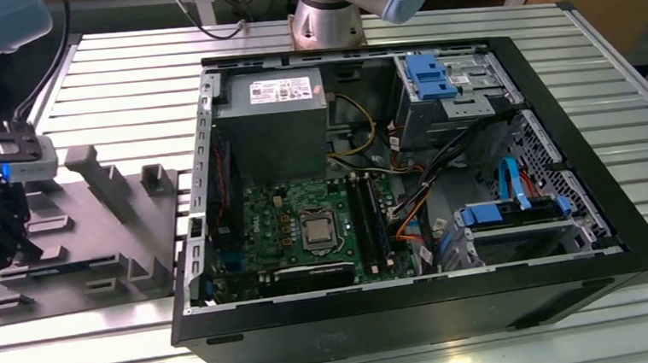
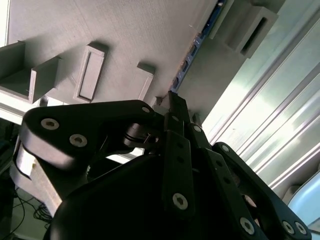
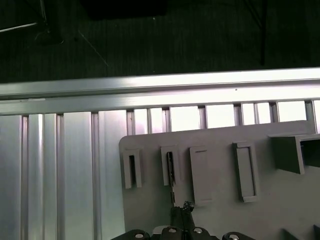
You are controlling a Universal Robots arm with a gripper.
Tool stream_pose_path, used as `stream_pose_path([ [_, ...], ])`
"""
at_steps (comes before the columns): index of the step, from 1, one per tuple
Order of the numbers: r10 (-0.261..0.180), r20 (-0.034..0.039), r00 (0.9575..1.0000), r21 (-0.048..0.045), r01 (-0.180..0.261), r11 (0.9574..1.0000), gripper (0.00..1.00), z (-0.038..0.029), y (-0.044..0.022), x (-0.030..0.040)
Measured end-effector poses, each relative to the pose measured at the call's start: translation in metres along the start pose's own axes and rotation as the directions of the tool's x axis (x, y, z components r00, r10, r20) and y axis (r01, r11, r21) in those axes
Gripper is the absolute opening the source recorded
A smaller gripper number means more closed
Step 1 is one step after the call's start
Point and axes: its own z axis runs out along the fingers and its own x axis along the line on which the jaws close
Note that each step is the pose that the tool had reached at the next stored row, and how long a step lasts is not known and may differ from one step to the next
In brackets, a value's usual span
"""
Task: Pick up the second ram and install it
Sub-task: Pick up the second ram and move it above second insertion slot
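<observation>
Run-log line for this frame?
stage: pick | pincer: at end of second ram | ram: on edge in grey tray slot

second ram (image 3: 170, 170) edge-up in tray (image 3: 220, 215) slot

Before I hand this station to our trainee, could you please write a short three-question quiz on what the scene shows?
1. Multiple choice: the claw hangs over A) the grey tray, B) the motherboard, C) the power supply?
2. True or false: the second ram lies flat on the metal table.
3. In the exterior view, the open computer case stands on which side of the tray?
Key: 1 A. 2 false; it stands on edge in a tray slot. 3 the exterior view's right.
</observation>
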Motion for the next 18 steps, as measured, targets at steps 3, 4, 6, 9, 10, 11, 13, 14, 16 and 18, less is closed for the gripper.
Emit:
stream_pose_path([
  [3,-0.001,-0.0001,1.0000,0.0013,0.001,1.0000,0.11,0.0006,-0.0005,0.0005],
  [4,-0.001,0.0000,1.0000,0.0019,0.001,1.0000,0.11,0.0009,-0.0006,0.0007],
  [6,-0.001,0.0000,1.0000,0.0031,0.001,1.0000,0.11,0.0014,-0.0010,0.0010],
  [9,-0.002,0.0003,1.0000,0.0047,0.002,1.0000,0.11,0.0021,-0.0013,0.0013],
  [10,-0.002,0.0002,1.0000,0.0047,0.002,1.0000,0.11,0.0021,-0.0013,0.0014],
  [11,-0.002,0.0001,1.0000,0.0046,0.002,1.0000,0.11,0.0020,-0.0013,0.0014],
  [13,-0.002,0.0001,1.0000,0.0046,0.002,1.0000,0.11,0.0020,-0.0013,0.0014],
  [14,-0.002,0.0002,1.0000,0.0047,0.002,1.0000,0.11,0.0021,-0.0013,0.0014],
  [16,-0.002,0.0002,1.0000,0.0046,0.002,1.0000,0.11,0.0021,-0.0013,0.0015],
  [18,-0.002,0.0003,1.0000,0.0047,0.002,1.0000,0.16,0.0021,-0.0013,0.0014],
])
